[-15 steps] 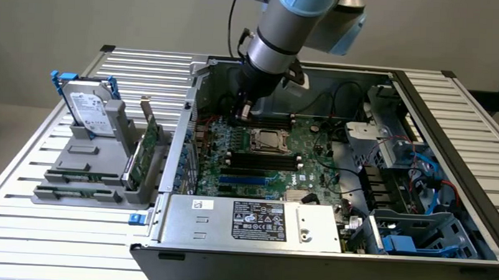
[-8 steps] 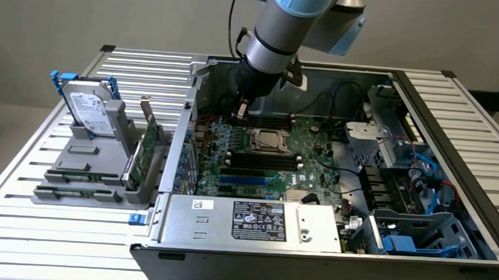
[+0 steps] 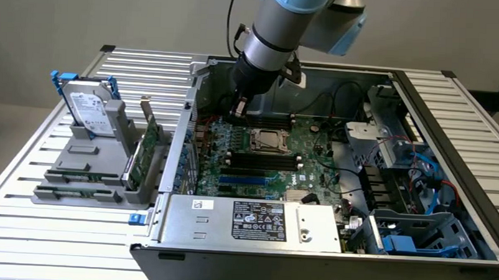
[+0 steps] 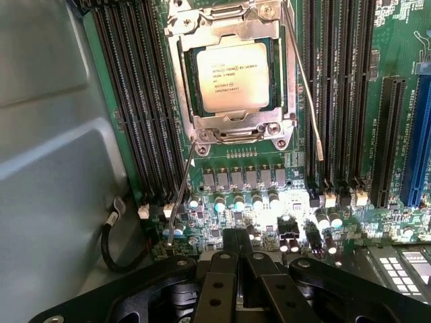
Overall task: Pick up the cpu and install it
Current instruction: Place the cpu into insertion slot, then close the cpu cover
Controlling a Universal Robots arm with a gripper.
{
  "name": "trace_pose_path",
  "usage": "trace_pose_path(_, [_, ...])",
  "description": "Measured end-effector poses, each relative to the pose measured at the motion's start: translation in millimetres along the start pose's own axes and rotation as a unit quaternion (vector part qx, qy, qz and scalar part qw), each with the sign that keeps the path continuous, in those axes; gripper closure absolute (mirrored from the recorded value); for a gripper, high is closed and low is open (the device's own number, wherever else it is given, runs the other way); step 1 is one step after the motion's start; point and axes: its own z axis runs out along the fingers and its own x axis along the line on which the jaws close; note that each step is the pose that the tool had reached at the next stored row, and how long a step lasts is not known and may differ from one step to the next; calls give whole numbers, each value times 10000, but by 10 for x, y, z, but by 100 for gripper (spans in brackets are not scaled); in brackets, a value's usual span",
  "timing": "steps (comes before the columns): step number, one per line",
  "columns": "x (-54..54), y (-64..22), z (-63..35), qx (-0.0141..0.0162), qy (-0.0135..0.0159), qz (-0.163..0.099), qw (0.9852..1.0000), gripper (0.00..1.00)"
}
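Observation:
The cpu (image 4: 233,76), a silvery square chip with printed text, lies flat inside the metal socket frame (image 4: 182,67) on the green motherboard (image 4: 397,40). In the exterior view the socket with the cpu (image 3: 266,140) sits mid-board inside the open computer case. My gripper (image 4: 242,237) is shut with nothing between its black fingers, and hangs over the row of capacitors beside the socket, apart from the cpu. From the exterior view, the gripper (image 3: 240,110) hovers to the left of the socket, over the board's left part. Two thin socket levers (image 4: 306,101) stand out from the frame's sides.
Black memory slots (image 4: 135,101) flank the socket on both sides. A grey case wall (image 4: 47,134) and a black cable (image 4: 114,249) lie close by. Outside the case, a hard drive with blue handles (image 3: 89,106) stands in a grey holder on the slatted table (image 3: 64,233).

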Motion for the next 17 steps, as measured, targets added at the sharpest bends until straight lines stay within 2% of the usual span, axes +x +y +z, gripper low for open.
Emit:
trace_pose_path(13, [0, 0, 1, -1, 5, 13, 10000, 89])
trace_pose_path(17, [0, 0, 2, -29, 114, 315, 9994, 89])
